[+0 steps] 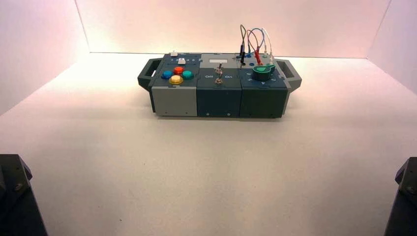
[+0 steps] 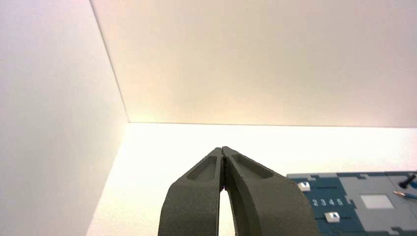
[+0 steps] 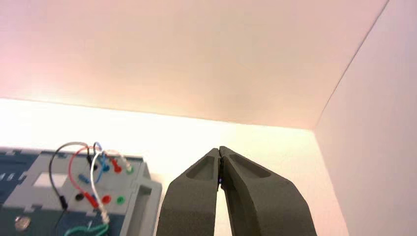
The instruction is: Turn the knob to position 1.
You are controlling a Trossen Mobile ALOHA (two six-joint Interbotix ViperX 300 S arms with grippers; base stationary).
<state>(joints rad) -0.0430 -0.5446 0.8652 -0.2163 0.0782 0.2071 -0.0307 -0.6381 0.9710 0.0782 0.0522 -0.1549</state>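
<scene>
So the dark blue-and-grey box with side handles (image 1: 219, 93) sat toward the far side of the pale surface (image 1: 206, 167), well apart from both arms. The small green rotary knob with a pointed lug on its dark round base (image 1: 263, 72) was on top of the box's right-hand section, just in front of the looped coloured wires (image 1: 253, 42) plugged in at the back right corner. Nothing was touching it.

In the middle section there was a little metal toggle switch (image 1: 220, 69), and the left section had a cluster of round push-buttons: red (image 1: 178, 70), blue (image 1: 166, 74), yellow (image 1: 175, 79) and teal (image 1: 187, 74).

Both arms were parked down at the near corners, left one at the left edge, right one at the right edge. The left gripper (image 2: 223, 150) had its two dark fingers pressed together at the tips, holding nothing, aimed past the box's left end. The right gripper (image 3: 220, 150) looked the same, tips closed together and empty, pointing past the box's right end, where the wires (image 3: 91, 169) showed.
</scene>
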